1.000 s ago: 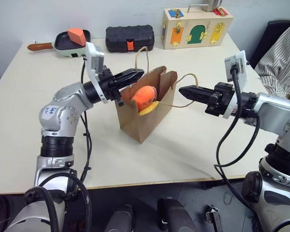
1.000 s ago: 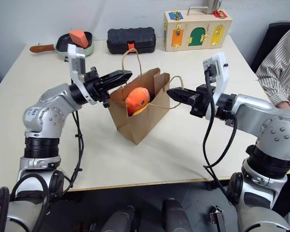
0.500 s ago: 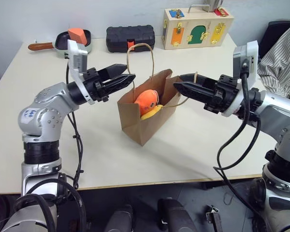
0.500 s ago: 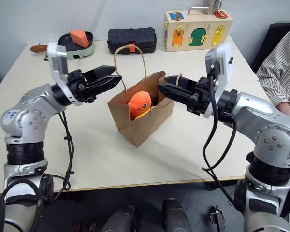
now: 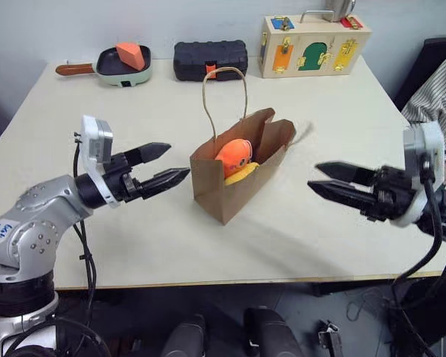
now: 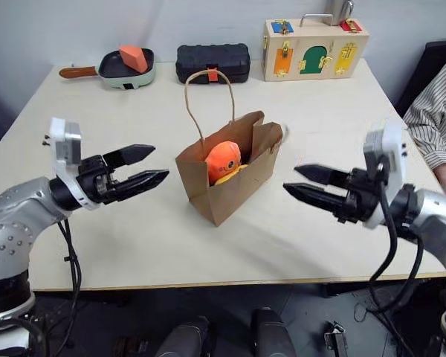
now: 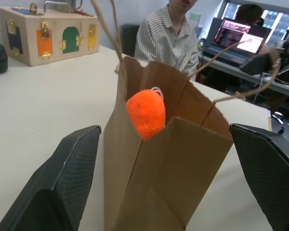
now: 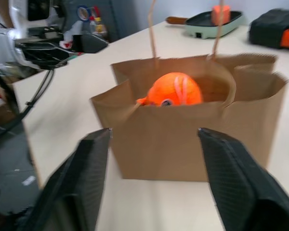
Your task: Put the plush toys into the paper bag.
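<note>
Toys sit inside the paper bag (image 5: pixel 238 178) at the middle of the desk (image 5: pixel 134 230): the orange toy (image 5: pixel 234 152) shows at the open mouth with the yellow toy (image 5: pixel 243 172) tucked just under it. The left tool (image 5: pixel 163 165) at nine o'clock of the bag and the right tool (image 5: pixel 323 178) at three o'clock both stand apart from it, fingers spread and empty. Judging by this, the packing looks finished, with nothing left loose on the desk.

The table (image 5: pixel 97 119) carries a paper bag (image 5: pixel 238 190) (upright), pan (image 5: pixel 123 68), black case (image 5: pixel 209 59) and latch box (image 5: pixel 314 46).
</note>
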Robot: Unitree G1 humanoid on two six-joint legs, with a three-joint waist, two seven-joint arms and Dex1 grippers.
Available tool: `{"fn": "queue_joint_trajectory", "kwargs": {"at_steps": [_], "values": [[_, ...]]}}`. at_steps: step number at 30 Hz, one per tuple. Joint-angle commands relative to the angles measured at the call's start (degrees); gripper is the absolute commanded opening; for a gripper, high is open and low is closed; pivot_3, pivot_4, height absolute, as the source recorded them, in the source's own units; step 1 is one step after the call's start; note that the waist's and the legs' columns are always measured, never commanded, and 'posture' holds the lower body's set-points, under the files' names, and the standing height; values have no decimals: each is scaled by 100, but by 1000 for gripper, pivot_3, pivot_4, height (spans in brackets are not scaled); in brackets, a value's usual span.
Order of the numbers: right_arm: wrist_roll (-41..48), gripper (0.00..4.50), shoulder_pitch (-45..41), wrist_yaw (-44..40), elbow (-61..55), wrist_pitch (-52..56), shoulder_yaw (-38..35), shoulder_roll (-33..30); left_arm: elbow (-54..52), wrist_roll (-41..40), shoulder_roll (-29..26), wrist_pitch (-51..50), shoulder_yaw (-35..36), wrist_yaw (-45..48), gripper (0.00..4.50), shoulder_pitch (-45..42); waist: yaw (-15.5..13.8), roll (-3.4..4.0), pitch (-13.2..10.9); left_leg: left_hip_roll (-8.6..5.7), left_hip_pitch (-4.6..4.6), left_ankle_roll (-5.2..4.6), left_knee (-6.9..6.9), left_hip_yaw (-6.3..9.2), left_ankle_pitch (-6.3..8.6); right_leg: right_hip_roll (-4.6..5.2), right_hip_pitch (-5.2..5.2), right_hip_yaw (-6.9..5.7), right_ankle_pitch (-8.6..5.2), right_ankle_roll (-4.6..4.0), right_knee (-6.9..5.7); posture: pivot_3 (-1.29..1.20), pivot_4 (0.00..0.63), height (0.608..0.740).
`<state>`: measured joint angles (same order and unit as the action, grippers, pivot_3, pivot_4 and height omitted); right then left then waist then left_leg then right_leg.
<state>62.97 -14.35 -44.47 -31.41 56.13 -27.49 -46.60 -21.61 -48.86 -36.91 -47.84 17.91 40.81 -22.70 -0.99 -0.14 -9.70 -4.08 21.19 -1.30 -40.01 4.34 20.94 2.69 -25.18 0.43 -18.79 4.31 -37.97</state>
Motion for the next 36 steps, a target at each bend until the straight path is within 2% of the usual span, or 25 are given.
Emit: {"fn": "queue_joint_trajectory", "kwargs": {"at_steps": [1, 3, 7, 9, 10, 11, 14, 16, 19, 21, 28, 36], "values": [[543, 1362, -17, 146, -158, -230, -221, 142, -100, 27, 14, 205, -90, -1, 4500, -15, -35, 0, 0, 0, 0, -1, -1, 0, 0, 0, 0, 0, 0, 0, 0, 0, 150, 740], [697, 738, -136, 372, -116, -255, -217, 131, -32, -8, -9, 215, -97, 3, 4500, -101, -34, 0, 0, 0, -1, 0, -1, 0, 0, 0, 0, 0, 1, 0, 1, 0, 150, 740], [815, 738, -429, 908, 32, -279, -93, 93, 99, 11, -58, 264, -117, 58, 4500, -218, -34, 0, 0, 0, -1, 0, 1, 0, 0, 0, -1, -1, 1, 0, 2, 0, 150, 740], [127, 738, -224, 615, -179, -575, 174, -107, 128, 33, -70, 301, -160, 105, 4500, -236, -38, 0, 0, 0, -1, 0, 1, 0, 0, 0, 0, -2, 1, 0, 4, 0, 150, 740], [-342, 738, -22, 384, -361, -801, 412, -271, 136, 83, -85, 351, -221, 158, 4500, -228, -40, -1, 0, 0, -1, -1, 4, 0, 0, 0, -1, -2, 1, 0, 7, 0, 150, 740], [-758, 1104, 161, 172, -527, -1063, 697, -378, 157, 143, -83, 408, -296, 206, 4500, -224, -53, -1, 0, 0, 0, -1, 6, 1, 1, 0, -1, -2, 1, 0, 8, 0, 150, 740], [-1459, 654, 178, 17, -705, -1538, 1686, -251, 301, 373, -14, 640, -619, 395, 4500, -297, -48, -1, 0, 0, 2, -3, 5, 2, 2, 0, 0, -4, 1, 0, 12, 0, 150, 740], [-2129, 42, -4, -17, -582, -1933, 2388, -79, 441, 527, 76, 810, -848, 506, 4500, -395, -36, -2, 0, -1, -2, -3, 0, -1, 1, 0, 2, -2, 1, 0, 8, 0, 150, 740], [-3161, 42, -685, 191, 161, -2353, 3558, 584, 818, 838, 316, 1146, -1293, 723, 4500, -680, 4, -4, 1, 0, -10, 0, -2, -3, 0, -3, 3, -1, 3, -2, 2, 0, 150, 740], [-3672, 42, -990, 248, 566, -2628, 3970, 909, 1009, 992, 450, 1277, -1484, 811, 4500, -811, 4, -4, 1, -1, -5, 2, -2, -3, -2, -4, -2, -1, 5, -6, 1, 0, 150, 740], [-4625, 42, -1464, 589, 1278, -3049, 4283, 1564, 1143, 1236, 644, 1460, -1681, 864, 4500, -886, 24, -4, 1, -2, 11, 1, 3, -2, -2, -3, -23, -9, 5, -6, 4, 0, 150, 740], [-4716, 42, -1420, 502, 1258, -2991, 4183, 1770, 1041, 1598, 863, 1643, -1630, 399, 4500, -601, 84, -3, 1, -1, 12, 2, -1, -2, -2, -3, -22, -8, 5, -6, 1, 0, 150, 740]]}}
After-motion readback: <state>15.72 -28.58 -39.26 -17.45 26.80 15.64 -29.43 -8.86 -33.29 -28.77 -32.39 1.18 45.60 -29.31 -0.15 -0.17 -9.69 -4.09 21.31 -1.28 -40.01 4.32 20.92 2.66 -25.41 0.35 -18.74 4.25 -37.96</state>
